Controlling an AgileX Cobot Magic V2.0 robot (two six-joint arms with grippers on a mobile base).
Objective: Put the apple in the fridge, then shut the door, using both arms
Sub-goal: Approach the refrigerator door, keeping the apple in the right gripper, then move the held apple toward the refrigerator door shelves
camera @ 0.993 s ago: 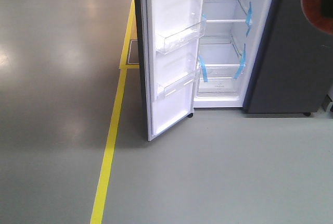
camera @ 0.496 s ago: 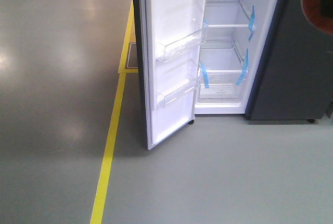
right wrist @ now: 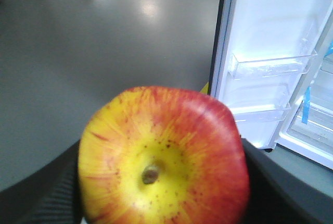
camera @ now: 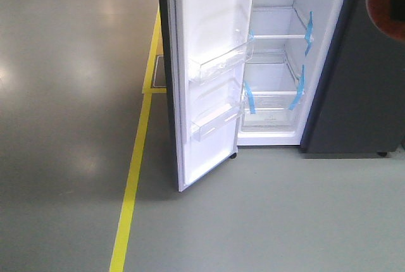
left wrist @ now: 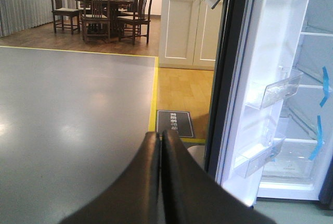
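Note:
The apple [right wrist: 164,156], red with a yellow patch round its stem dimple, fills the right wrist view, and my right gripper [right wrist: 164,185] is shut on it with a dark finger on each side. In the front view the apple [camera: 387,3] is a blur at the upper right edge. The fridge [camera: 278,63] stands open ahead, white inside with shelves and blue tape strips. Its door [camera: 212,76] swings out to the left, with clear bins on its white inner face. My left gripper [left wrist: 160,133] is shut on nothing, left of the door's dark edge [left wrist: 223,78].
A yellow floor line [camera: 130,190] runs along the left of the door. A dark floor sign [left wrist: 175,123] lies behind it on wood flooring. A dark grey panel [camera: 361,82] stands right of the open compartment. A dining table with chairs [left wrist: 104,5] and white cupboard doors [left wrist: 190,15] are far back.
The fridge and its door have slid lower in the front view and look a little larger, so I am nearer to them. The apple stays at the upper right edge.

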